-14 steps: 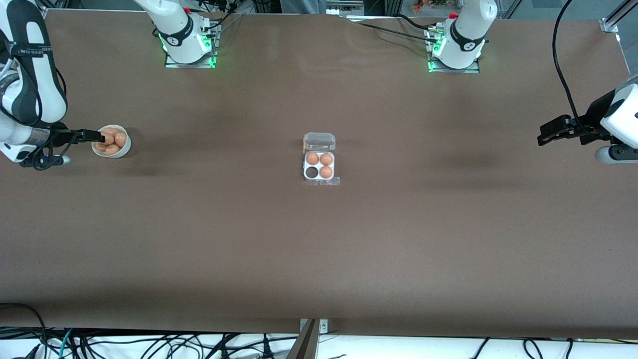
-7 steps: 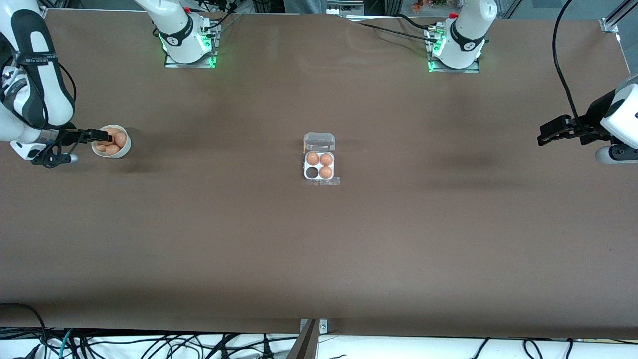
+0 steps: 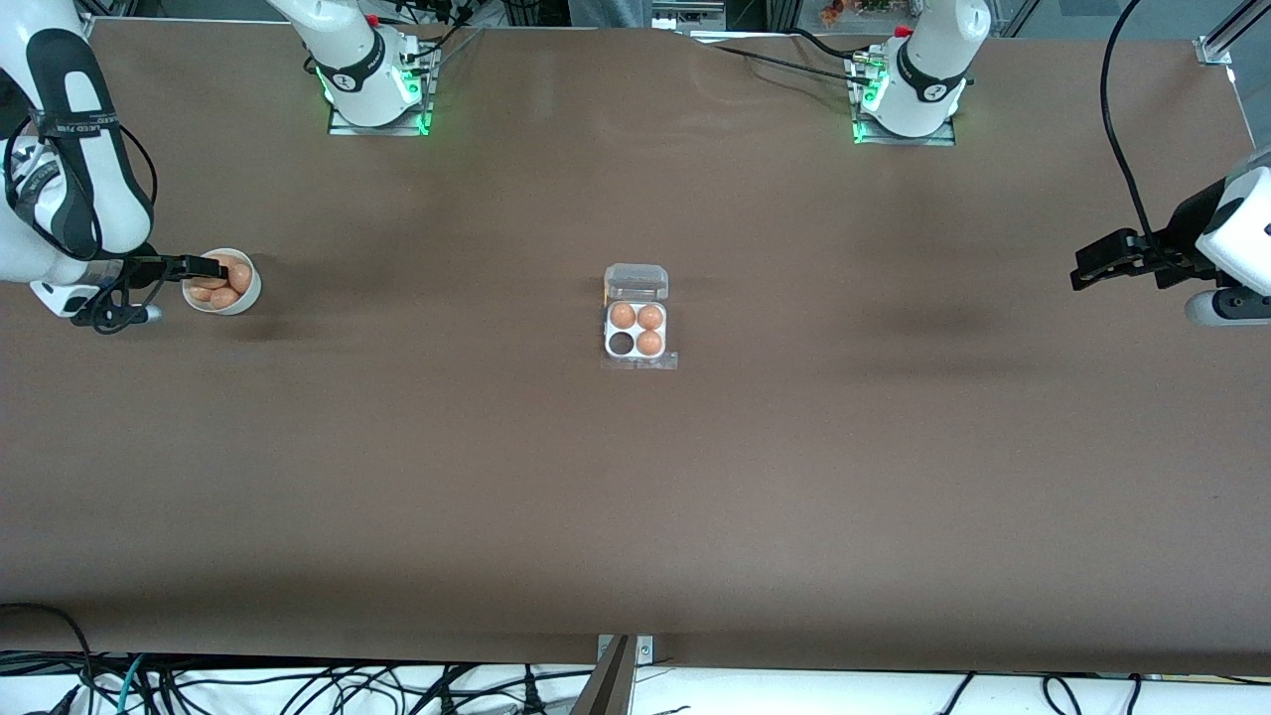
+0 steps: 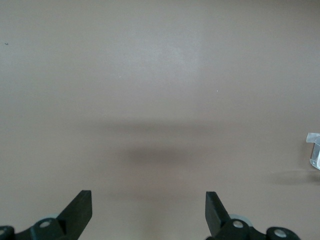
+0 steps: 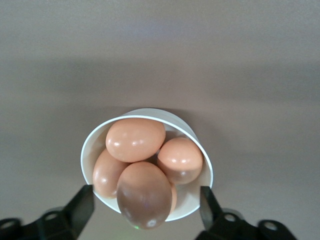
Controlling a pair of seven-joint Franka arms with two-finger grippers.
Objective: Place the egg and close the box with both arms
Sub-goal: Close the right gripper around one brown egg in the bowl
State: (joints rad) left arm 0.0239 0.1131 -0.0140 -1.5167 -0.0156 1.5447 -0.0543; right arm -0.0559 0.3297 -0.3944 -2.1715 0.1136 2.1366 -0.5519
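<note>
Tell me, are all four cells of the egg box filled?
No, the box holds three eggs, and the cell nearest the front camera toward the right arm's end is empty and dark.

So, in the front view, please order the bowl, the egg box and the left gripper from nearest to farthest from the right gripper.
1. Bowl, under the right gripper.
2. Egg box, at mid-table.
3. Left gripper, over the left arm's end of the table.

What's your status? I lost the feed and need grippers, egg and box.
Right gripper open over bowl of eggs, none grasped. Left gripper open, waiting over bare table. Box open, three eggs in, one cell empty. Nothing in the way.
</note>
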